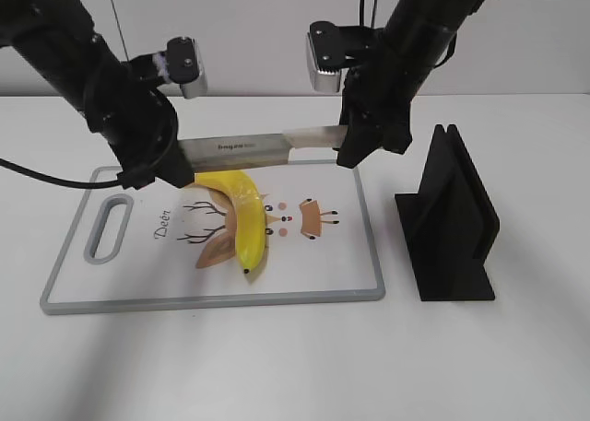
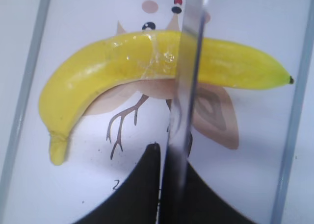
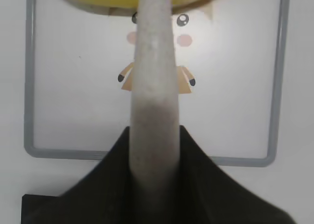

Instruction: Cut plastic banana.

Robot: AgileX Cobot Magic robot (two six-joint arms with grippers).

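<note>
The right claw (image 1: 355, 149) is squeezed shut on the pale grey handle of the long steel knife (image 1: 241, 148). The left claw (image 1: 175, 174) pinches the blade's far end. Just below both lies the shiny yellow plastic banana (image 1: 241, 216) on the white deer cutting board (image 1: 350, 255) — whole, not cut yet.

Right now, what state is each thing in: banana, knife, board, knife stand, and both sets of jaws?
Banana: whole, uncut, lying on the board.
Knife: held level above the banana, blade toward the left arm.
Board: flat on the table.
Stand: upright, empty.
Right gripper: jaws shut on the knife handle.
Left gripper: at the blade tip; jaws hidden.
</note>
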